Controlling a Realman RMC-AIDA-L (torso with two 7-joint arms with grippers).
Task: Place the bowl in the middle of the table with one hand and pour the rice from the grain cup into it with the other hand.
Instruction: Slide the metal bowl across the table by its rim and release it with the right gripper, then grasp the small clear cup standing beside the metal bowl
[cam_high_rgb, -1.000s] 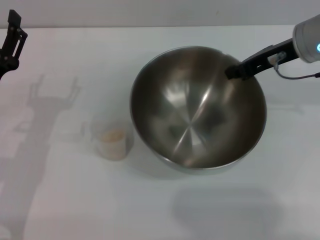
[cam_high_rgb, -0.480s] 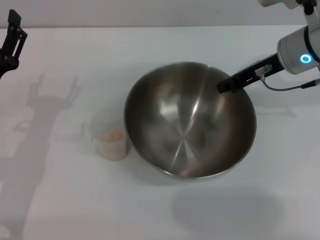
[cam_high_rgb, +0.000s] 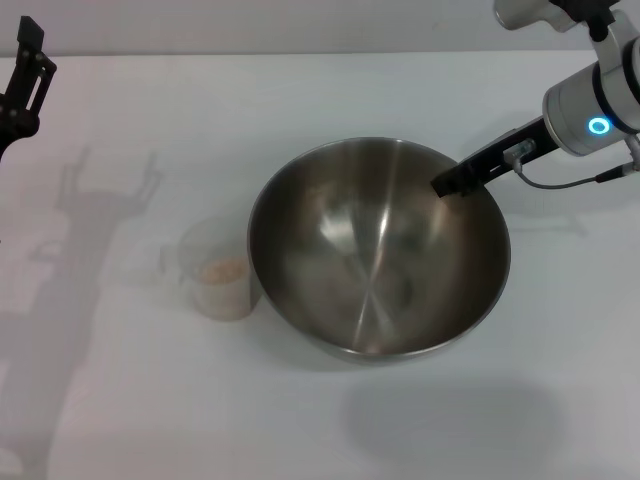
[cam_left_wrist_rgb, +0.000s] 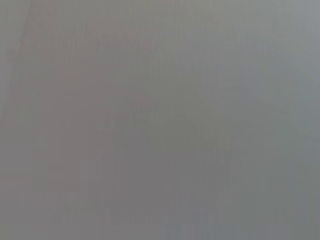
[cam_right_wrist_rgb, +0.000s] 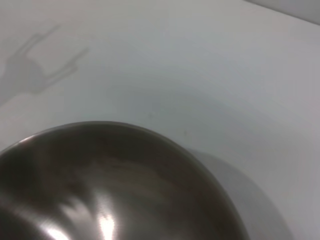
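Note:
The steel bowl (cam_high_rgb: 375, 250) sits upright near the middle of the white table (cam_high_rgb: 150, 400); its inside also fills the lower part of the right wrist view (cam_right_wrist_rgb: 110, 190). My right gripper (cam_high_rgb: 447, 186) reaches in from the right and is shut on the bowl's far right rim. The clear grain cup (cam_high_rgb: 215, 240) stands just left of the bowl, almost touching it, with rice (cam_high_rgb: 224, 272) in its bottom. My left gripper (cam_high_rgb: 24, 75) hangs high at the far left edge, well away from the cup, with its fingers apart and empty. The left wrist view shows only plain grey.
The left arm's shadow (cam_high_rgb: 100, 190) falls on the table left of the cup. A grey cable (cam_high_rgb: 560, 183) loops under the right wrist. The table's far edge (cam_high_rgb: 300, 53) runs along the top.
The right gripper has brought the bowl left and down; the bowl has gone from tilted towards me to level. The cup and the left arm have not moved.

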